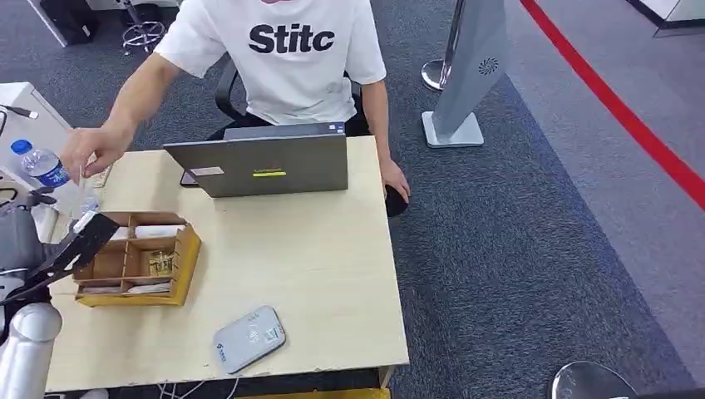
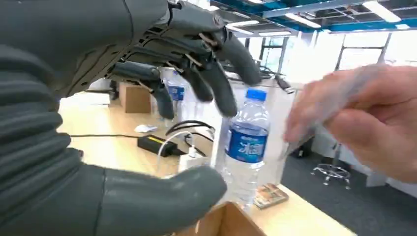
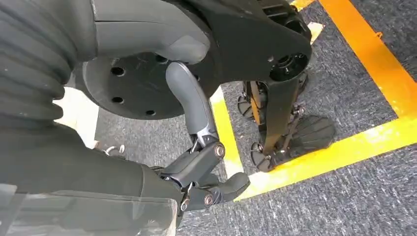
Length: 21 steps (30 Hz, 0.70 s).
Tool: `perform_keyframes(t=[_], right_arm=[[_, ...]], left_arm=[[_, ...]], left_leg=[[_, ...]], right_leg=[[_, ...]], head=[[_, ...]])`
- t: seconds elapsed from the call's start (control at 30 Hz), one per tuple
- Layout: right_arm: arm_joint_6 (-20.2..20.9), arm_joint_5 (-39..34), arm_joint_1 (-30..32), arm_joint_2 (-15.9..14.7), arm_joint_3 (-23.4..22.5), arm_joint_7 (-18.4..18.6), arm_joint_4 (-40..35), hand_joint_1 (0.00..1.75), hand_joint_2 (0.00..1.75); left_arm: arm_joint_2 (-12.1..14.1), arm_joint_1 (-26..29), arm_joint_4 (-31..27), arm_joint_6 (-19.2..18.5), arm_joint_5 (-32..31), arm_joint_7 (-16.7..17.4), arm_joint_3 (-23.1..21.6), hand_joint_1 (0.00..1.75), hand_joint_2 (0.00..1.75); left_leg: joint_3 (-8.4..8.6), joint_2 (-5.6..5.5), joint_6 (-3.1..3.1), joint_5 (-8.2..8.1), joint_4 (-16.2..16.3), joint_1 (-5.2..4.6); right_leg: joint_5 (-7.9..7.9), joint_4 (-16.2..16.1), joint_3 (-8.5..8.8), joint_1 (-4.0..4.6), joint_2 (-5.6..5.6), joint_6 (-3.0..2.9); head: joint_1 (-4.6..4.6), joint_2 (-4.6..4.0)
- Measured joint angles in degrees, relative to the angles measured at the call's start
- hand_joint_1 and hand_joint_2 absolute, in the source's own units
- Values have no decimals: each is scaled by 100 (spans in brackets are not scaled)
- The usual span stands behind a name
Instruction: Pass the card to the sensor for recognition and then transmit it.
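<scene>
Left hand spread, empty, near person's hand (card blurred); right hand curled, empty.

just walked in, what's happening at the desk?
The robot's left hand hangs open at the table's left edge, above the wooden organizer box, holding nothing. A person's hand reaches toward it, next to a water bottle. The grey card reader lies untouched near the front edge. The right hand hangs over the floor.
</scene>
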Motion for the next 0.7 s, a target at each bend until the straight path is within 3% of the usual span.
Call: perform_keyframes(t=[0.43,0.57,0.63,0.7], right_arm=[[2,-9,1,2,11,-17,0,0,175],[65,-4,18,2,20,-142,2,0,175],[140,-13,38,2,22,-206,9,0,175],[199,-78,62,2,22,-258,17,0,175]], left_arm=[[-188,145,-566,-57,133,-83,-2,0,175],[-295,474,-1235,-57,-431,-33,-203,0,175],[-332,679,-1712,-309,-876,101,-422,0,175],[-264,821,-2180,-894,-1250,142,-803,0,175]], left_leg=[[1,0,0,3,1,-1],[0,-1,1,2,1,-1],[-1,-1,2,0,1,-2],[-7,-8,2,0,1,-2]], right_leg=[[4,0,4,0,-2,-2],[3,-1,3,-1,-2,0],[1,-3,3,-1,-2,2],[1,-3,3,-1,-7,2]], head=[[0,0],[0,0],[2,0],[2,0]])
